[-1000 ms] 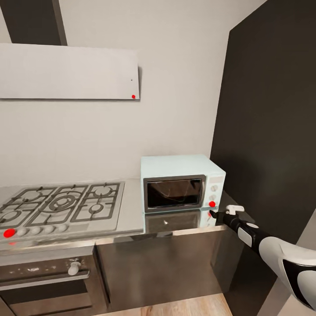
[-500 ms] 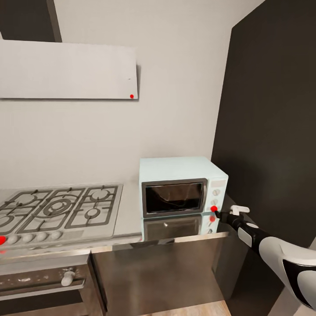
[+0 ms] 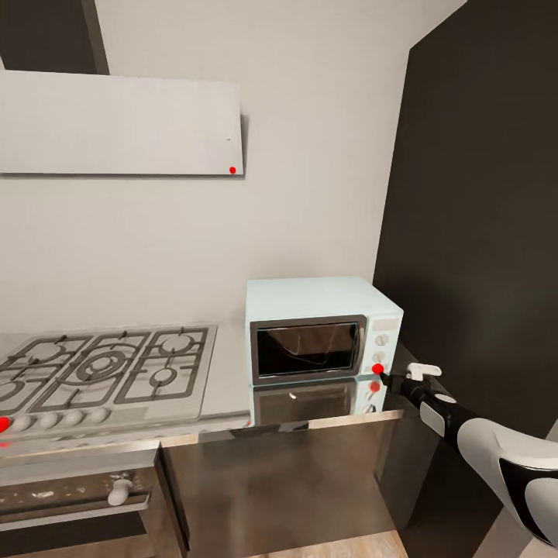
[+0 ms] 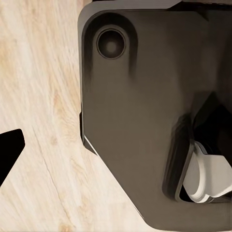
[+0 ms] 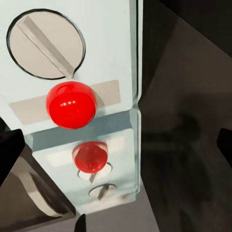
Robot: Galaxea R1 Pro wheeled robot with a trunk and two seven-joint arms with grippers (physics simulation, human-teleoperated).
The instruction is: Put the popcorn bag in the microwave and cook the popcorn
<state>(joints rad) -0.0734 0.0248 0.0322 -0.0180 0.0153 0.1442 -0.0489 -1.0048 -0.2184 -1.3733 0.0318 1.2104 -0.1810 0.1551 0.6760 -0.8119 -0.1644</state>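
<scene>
Where the head view looks down over the kitchen, the pale blue microwave [image 3: 324, 329] stands on the grey desk [image 3: 232, 364] against the wall, its dark glass door closed. On its right side panel are round knobs and, lowest, a red button [image 3: 378, 369]. The polished desk mirrors the microwave's front just below it. The right arm reaches in from the lower right, and the right pincer [image 3: 387, 379] sits just beside the red button, its tip close to the panel; whether it touches cannot be told. A gas hob [image 3: 105, 366] with grates lies to the left of the microwave, above a built-in oven [image 3: 74, 496]. A white hood [image 3: 120, 124] hangs on the wall above the hob, and a tall dark panel [image 3: 473, 232] stands to the right.

From the left wrist view, the robot's dark base [image 4: 145, 111] lies over a pale wooden floor [image 4: 38, 96]. One dark fingertip [image 4: 8, 151] shows at the edge, so the left pincer's state cannot be told.

Seen from the right wrist view, the red button [image 5: 71, 104] fills the middle of the panel, under a round grey knob [image 5: 45, 42]. Its red reflection [image 5: 90, 156] shows in the desk below. Dark fingertips [image 5: 9, 154] stand far apart at opposite edges, so the right pincer is released, grasping nothing.
</scene>
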